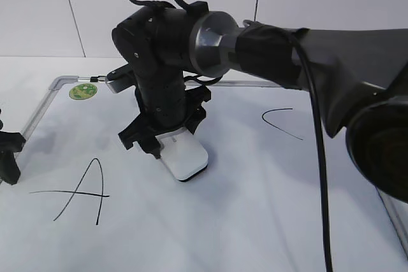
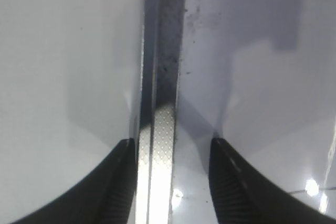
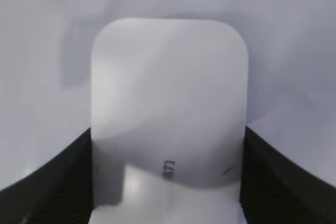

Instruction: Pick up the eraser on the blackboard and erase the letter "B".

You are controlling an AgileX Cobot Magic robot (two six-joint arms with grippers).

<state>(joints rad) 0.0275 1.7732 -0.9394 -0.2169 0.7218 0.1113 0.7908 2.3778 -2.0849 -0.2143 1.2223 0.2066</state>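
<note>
The right end effector (image 1: 167, 143) grips the eraser (image 1: 185, 156) by its two long sides — the block lies flat on the blackboard (image 1: 242, 208), between the "A" (image 1: 80, 190) and the "C" (image 1: 282, 122). The left end effector (image 2: 170, 182) hangs released over the board's grey frame (image 2: 163, 66).

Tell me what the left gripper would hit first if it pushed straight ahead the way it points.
The left gripper points down at the blackboard's grey metal frame, which runs between its fingers. It would likely meet that frame first; depth is unclear.
</note>
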